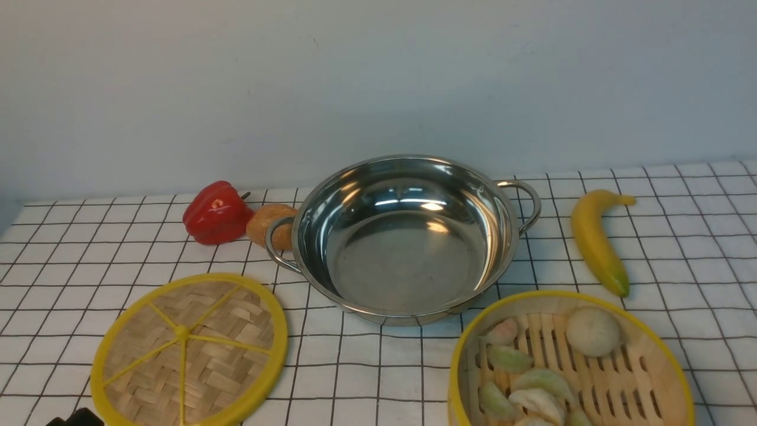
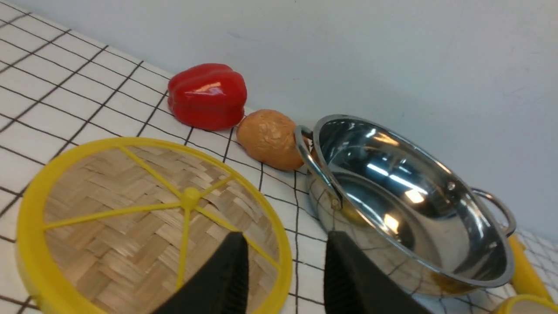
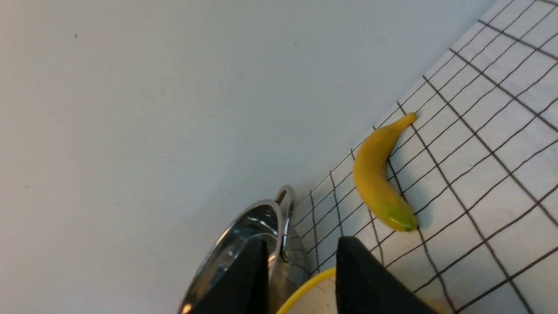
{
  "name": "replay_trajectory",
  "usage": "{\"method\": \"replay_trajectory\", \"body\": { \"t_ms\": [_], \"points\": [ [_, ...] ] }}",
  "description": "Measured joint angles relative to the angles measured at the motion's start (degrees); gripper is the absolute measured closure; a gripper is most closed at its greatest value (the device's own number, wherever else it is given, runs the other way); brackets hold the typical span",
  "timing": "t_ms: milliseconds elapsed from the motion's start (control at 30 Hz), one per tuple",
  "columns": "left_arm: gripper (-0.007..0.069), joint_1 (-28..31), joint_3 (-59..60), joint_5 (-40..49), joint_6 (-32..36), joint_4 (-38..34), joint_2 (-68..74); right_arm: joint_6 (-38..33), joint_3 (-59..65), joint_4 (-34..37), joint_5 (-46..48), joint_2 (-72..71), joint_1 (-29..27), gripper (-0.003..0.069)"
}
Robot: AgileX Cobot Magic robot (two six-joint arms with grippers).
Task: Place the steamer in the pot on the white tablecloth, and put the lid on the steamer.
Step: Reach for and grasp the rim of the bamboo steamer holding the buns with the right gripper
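Note:
The empty steel pot (image 1: 408, 260) stands mid-table on the white gridded tablecloth (image 1: 366, 367). The woven lid (image 1: 189, 349) lies flat to its front left. The steamer (image 1: 621, 378), holding dumplings and a bun, sits to its front right, cut off by the frame's lower edge. My left gripper (image 2: 285, 235) is open and empty, its fingers short of the lid, away from the pot (image 2: 436, 226); only a black tip (image 1: 74, 419) shows in the front view. My right gripper (image 3: 301, 242) is open and empty in front of the steamer, away from the pot (image 3: 244, 244).
A red pepper (image 1: 216, 213) and a brown potato (image 1: 269, 225) lie by the pot's left handle. A yellow banana (image 1: 597, 239) lies right of the pot, behind the steamer. A pale wall stands close behind the table.

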Motion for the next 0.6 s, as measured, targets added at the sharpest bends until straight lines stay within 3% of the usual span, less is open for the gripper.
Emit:
{"method": "replay_trajectory", "body": {
  "t_ms": [133, 333, 467, 600],
  "points": [
    [0.0382, 0.0, 0.0, -1.25, 0.0, -3.32, 0.0, 0.05, 0.0, 5.22, -0.22, 0.0, 0.0, 0.0419],
    [0.0382, 0.0, 0.0, -2.83, -0.12, -6.22, 0.0, 0.16, 0.0, 7.62, 0.08, 0.0, 0.0, 0.0419],
    [0.0382, 0.0, 0.0, -3.74, -2.4, -14.34, 0.0, 0.22, 0.0, 12.32, 0.14, 0.0, 0.0, 0.0419],
    [0.0382, 0.0, 0.0, -6.7, -4.76, -25.25, 0.0, -0.17, 0.0, 22.8, -0.16, 0.0, 0.0, 0.0419]
  ]
}}
